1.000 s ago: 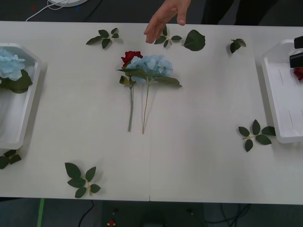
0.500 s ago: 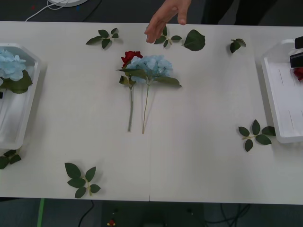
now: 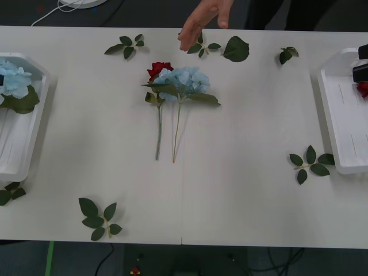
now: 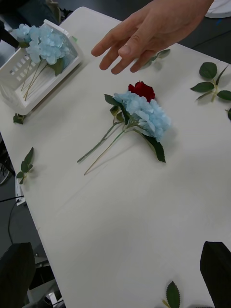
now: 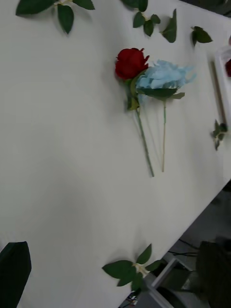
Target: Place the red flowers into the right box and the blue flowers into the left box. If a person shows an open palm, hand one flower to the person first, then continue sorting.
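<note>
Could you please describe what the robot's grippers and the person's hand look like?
The right gripper has plain black fingers with rounded tips; the left gripper has matching black fingers. No cables or markings show on them. The person's hand wears no glove; no sleeve shows at the wrist.

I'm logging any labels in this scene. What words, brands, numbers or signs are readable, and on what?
None: no readable text, number or sign stands on the table, the left box, the right box, the red flower, the blue flower or the person's hand.
</note>
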Robot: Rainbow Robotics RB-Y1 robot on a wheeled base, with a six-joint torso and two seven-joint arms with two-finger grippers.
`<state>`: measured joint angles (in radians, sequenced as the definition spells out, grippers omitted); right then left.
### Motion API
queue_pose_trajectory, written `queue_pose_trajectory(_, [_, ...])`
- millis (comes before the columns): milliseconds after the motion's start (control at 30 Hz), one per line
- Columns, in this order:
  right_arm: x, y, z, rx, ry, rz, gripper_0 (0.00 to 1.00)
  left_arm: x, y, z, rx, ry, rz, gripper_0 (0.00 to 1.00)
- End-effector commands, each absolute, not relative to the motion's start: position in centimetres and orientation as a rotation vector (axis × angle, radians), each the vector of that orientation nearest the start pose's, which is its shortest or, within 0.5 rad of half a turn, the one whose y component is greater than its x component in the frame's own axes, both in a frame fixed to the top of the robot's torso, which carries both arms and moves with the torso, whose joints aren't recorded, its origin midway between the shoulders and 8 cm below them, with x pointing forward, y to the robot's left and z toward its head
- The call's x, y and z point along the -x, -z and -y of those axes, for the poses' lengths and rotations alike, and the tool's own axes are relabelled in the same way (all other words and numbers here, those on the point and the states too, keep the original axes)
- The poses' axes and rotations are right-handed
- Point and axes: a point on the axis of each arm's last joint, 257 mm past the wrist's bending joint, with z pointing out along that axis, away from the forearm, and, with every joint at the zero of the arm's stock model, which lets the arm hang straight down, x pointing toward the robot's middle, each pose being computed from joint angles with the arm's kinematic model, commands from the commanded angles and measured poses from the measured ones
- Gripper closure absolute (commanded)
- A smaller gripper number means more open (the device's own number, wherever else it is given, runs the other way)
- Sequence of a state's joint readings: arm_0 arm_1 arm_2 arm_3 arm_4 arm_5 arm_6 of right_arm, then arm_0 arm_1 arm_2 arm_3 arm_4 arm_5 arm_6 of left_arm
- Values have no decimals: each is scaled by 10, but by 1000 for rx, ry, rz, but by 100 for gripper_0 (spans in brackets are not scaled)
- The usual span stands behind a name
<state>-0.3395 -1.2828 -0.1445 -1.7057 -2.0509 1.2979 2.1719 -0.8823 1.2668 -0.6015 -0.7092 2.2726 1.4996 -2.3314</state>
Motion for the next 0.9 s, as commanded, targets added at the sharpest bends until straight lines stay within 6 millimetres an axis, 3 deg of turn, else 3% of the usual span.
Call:
queue_pose_trajectory(33, [-425,-15,275,984,-639,-1940,0,-506,41,-338,-307,1103,-2336,0])
queue_pose_trajectory(333, [-425,-15,275,984,-639,-1940,0,-531,49,-282,-87,1028,-2535,0])
queue_pose_trajectory(600, [-425,-15,275,984,-639,-1940,0,-542,53,-213,67,840,-2611,0])
queue_pose_trajectory(900, [-425,-15,275,984,-639,-1940,0,-561,95,-149,215,745,-2605,0])
